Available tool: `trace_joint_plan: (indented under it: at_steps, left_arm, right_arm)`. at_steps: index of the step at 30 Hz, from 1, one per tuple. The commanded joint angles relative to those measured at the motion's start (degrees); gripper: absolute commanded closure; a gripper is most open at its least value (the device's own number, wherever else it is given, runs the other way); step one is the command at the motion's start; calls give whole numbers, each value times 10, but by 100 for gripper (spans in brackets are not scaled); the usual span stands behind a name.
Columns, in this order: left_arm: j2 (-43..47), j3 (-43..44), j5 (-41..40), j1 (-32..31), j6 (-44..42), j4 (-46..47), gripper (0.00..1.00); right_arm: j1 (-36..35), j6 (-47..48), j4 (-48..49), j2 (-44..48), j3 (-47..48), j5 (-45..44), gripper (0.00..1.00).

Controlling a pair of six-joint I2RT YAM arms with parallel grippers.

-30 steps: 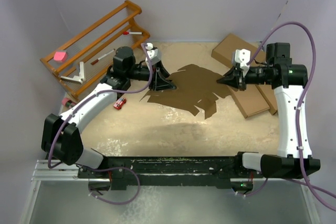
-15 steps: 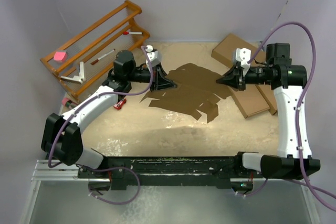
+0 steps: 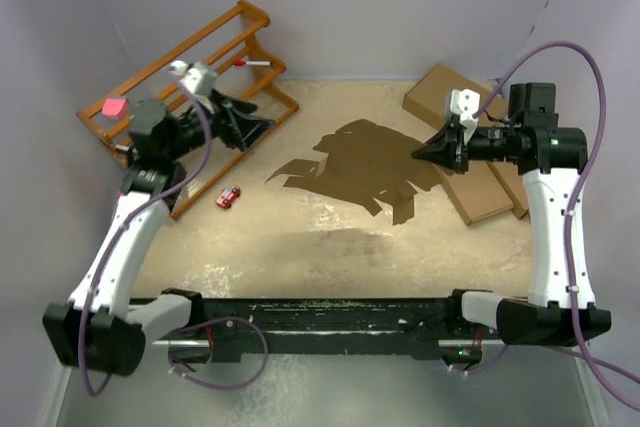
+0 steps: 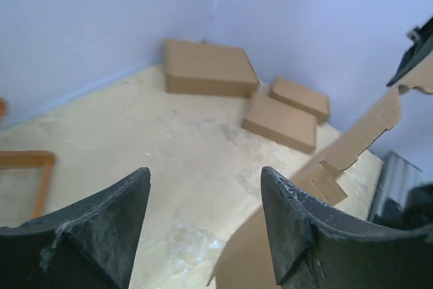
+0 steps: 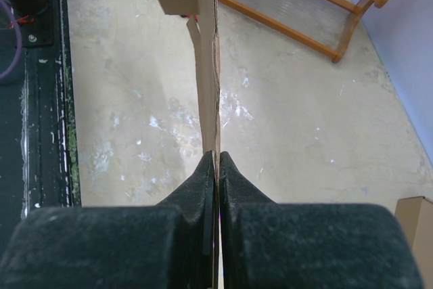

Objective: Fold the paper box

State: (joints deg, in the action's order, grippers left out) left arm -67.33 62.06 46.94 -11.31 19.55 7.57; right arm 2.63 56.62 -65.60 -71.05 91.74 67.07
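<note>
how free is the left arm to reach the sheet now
Probably yes: the open left pincer hovers by the rack, and only bare table lies between it and the sheet.

Plain brown paper box point(image 3: 365, 169) held above a sandy desk point(image 3: 300, 237) mottled white. Left of the box: orange-brown rack point(image 3: 258, 17), pink block point(image 3: 114, 106), red car point(image 3: 228, 197).

Ahead of our left claw point(image 3: 262, 129), its jaws apart, we find bare table point(image 3: 300, 242) running freely up to the tilted paper box point(image 3: 360, 167); the wooden rack point(image 3: 190, 62) crowds beneath and behind it. Beneath and behind our right claw point(image 3: 424, 151), three brown boxes point(image 3: 450, 97) block the way
</note>
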Motion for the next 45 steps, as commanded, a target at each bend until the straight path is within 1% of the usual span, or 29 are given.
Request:
trace_joint_plan:
  at_steps: [1,3,5,7,8,10,11,12,14,16,18,21,23,28,32,34,39,45]
  left_arm:
    - [104,-27,-100,43,42,-41,29]
    - [132,-47,-129,63,77,-52,29]
    - [159,-78,-156,90,136,-45,29]
    - [180,-114,-152,128,200,-18,29]
    - [184,-130,-136,148,231,14,30]
    - [174,-176,-88,181,300,98,31]
    - [162,-196,-64,191,338,155,31]
    - [146,-218,-44,195,383,222,31]
    - [97,-257,-12,196,463,390,31]
    - [56,-274,10,195,524,508,30]
    - [24,-271,33,192,545,571,29]
    - [-9,-260,47,165,544,604,29]
    - [-28,-263,37,147,551,631,29]
    - [-104,-280,5,136,631,787,29]
    - [-153,-266,2,110,682,867,37]
    - [-158,-260,4,100,682,869,38]
    - [-152,-254,16,79,672,869,38]
    - [-128,-267,52,76,663,870,37]
  right_arm:
    - [-2,-36,-8,0,50,18,100]
    - [-2,-70,0,-7,85,16,100]
    - [-2,-101,9,-13,119,9,100]
    - [-1,-133,17,-21,154,2,100]
    - [-1,-150,22,-26,172,1,100]
    - [1,-189,44,-32,196,5,100]
    - [4,-207,55,-34,206,8,100]
    - [7,-221,63,-37,215,13,100]
    - [16,-244,74,-44,232,32,100]
    - [25,-259,82,-48,245,57,100]
    - [33,-263,88,-51,251,78,100]
    - [35,-263,88,-53,254,87,100]
    - [37,-263,88,-52,254,91,100]
    - [40,-263,88,-47,249,107,100]
    - [40,-263,89,-45,242,113,100]
    - [40,-263,89,-45,239,115,100]
    - [40,-263,96,-42,234,118,100]
    - [43,-263,115,-42,225,104,100]
